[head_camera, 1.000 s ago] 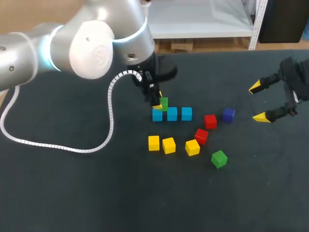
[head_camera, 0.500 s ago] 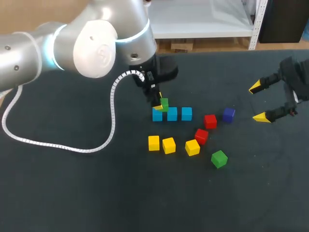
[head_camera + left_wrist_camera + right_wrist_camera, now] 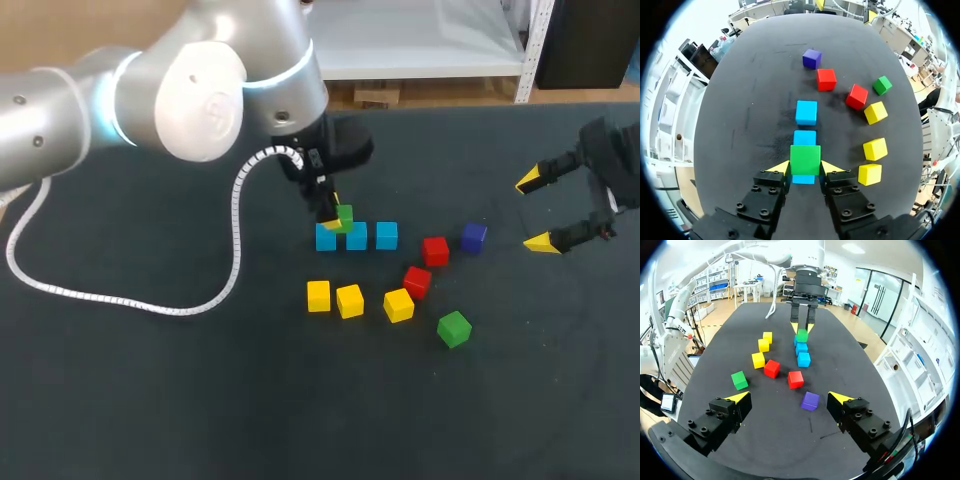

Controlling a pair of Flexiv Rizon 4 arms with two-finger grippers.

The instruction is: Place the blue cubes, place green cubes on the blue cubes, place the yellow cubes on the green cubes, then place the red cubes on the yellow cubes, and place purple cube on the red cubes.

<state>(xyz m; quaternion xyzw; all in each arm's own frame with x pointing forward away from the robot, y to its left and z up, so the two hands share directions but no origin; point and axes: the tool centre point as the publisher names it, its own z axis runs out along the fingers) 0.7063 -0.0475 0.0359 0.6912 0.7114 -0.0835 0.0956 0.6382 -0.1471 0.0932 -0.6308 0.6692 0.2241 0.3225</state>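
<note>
Grips a green cube (image 3: 805,159) in the left gripper (image 3: 805,168), over the end of a row of three blue cubes (image 3: 806,112). Holds the right gripper (image 3: 789,397) open, well past the purple cube (image 3: 810,400). Leaves yellow cubes (image 3: 875,149), red cubes (image 3: 826,79) and a second green cube (image 3: 882,85) beside the row.

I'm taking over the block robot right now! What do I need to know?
Left end effector: shut on a green cube, over the left end of the blue cubes.
Right end effector: open, empty, off to the right.
Done: three blue cubes in a row.
Left to do: set this green cube down, then stack the other green cube, yellow cubes, red cubes, purple cube, all lying loose.
</note>
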